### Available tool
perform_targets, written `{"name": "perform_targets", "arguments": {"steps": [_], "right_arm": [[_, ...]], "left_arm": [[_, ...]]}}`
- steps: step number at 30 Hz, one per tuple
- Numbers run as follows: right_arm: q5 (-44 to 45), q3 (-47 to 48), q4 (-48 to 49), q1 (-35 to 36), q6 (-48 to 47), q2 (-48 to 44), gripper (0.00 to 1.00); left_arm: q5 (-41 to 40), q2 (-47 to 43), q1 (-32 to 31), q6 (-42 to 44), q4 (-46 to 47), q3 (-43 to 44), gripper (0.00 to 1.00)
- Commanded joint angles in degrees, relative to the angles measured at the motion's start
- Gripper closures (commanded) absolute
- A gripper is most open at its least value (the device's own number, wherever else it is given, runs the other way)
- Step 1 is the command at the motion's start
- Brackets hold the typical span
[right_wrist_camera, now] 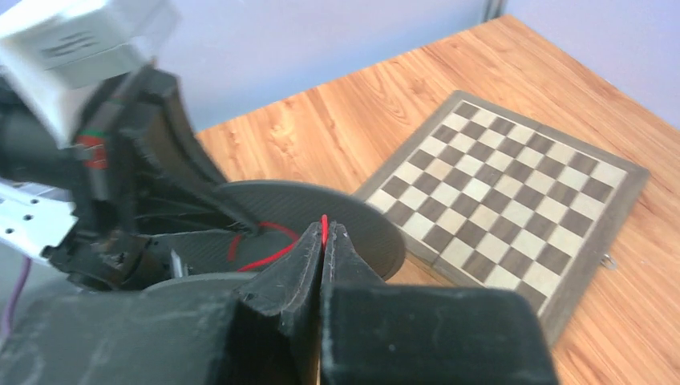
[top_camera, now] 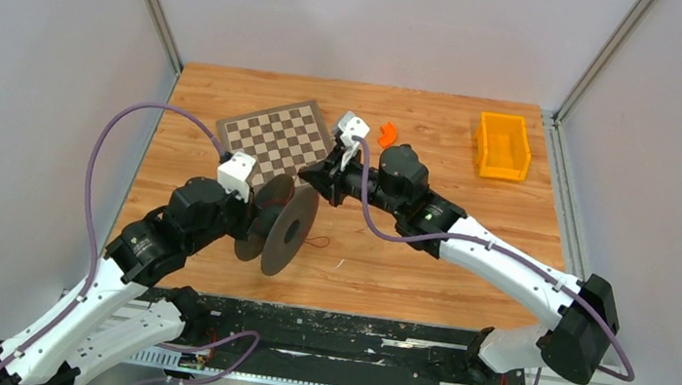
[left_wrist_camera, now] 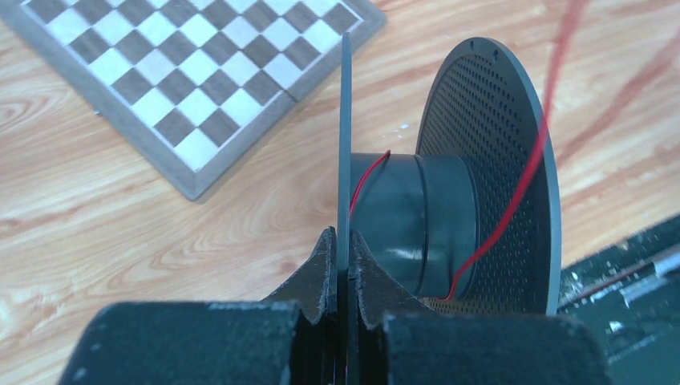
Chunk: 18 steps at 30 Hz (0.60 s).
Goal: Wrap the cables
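Two arms meet at a spool [top_camera: 290,230] in the top view. The left gripper [top_camera: 251,211] reaches its left flange, and the right gripper [top_camera: 311,181] sits at its far edge. A curl of thin red wire [top_camera: 316,242] lies on the table [top_camera: 406,269] just right of the spool. A yellow bin [top_camera: 503,146] stands well apart at the far right.

From the left wrist, the left gripper [left_wrist_camera: 345,261] is clamped tight on the rim of the thin flange, which stands upright. The wire [left_wrist_camera: 525,172] leaves the core just ahead of the fingertips, crosses the perforated flange and runs up out of view. A chessboard [left_wrist_camera: 200,72] lies beyond, to the left.

From the right wrist, the right gripper [right_wrist_camera: 324,241] is pinched fully together on the wire [right_wrist_camera: 324,223], with a red tip showing between the fingertips. More wire curls on the spool [right_wrist_camera: 361,233] just beyond. The chessboard [right_wrist_camera: 513,192] lies to the right.
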Motion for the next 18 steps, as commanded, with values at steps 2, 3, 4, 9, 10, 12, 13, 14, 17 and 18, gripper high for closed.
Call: {"name": "perform_targets", "arguments": {"steps": [2, 3, 4, 9, 10, 12, 13, 14, 17, 18], "right_arm": [[-1.1, 0.3, -0.9, -5.5, -1.7, 0.3, 1.0], [-1.7, -0.2, -1.3, -6.5, -1.7, 0.3, 1.0], [-2.0, -0.9, -1.7, -7.2, -1.8, 0.0, 1.0], [-3.7, -5.8, -2.0, -9.8, -3.3, -1.9, 0.99], [-3.7, -6.7, -2.0, -9.9, -3.5, -2.1, 0.99], [-4.4, -8.6, -1.9, -10.1, -3.5, -2.6, 0.98], [-5.0, -9.4, -1.7, -10.3, -3.4, -2.7, 0.98], [-5.8, -10.2, -1.4, -10.3, -3.3, -3.0, 0.98], [-7.5, -11.7, -0.2, -10.3, -2.7, -3.7, 0.98], [-7.7, -12.0, 0.0, -10.3, -2.5, -4.0, 0.98]], "left_arm": [[12.2, -0.8, 0.2, 6.0, 2.2, 1.7, 1.0], [12.3, -0.6, 0.2, 6.0, 1.4, 2.1, 1.0], [12.2, -0.5, 0.2, 5.9, 0.2, 2.8, 1.0], [13.9, -1.9, 0.2, 3.4, -0.8, 5.2, 1.0], [14.6, -2.1, 0.2, 2.8, -0.7, 6.2, 1.0], [14.9, -2.4, 0.2, 0.1, -0.6, 7.7, 1.0], [15.1, -2.3, 0.2, -0.4, -0.6, 8.2, 1.0], [15.2, -2.3, 0.2, -1.5, -0.3, 8.8, 1.0], [15.2, -1.7, 0.2, -2.5, 0.3, 9.5, 1.0], [14.5, -1.5, 0.1, -2.6, 0.5, 9.5, 1.0]]}}
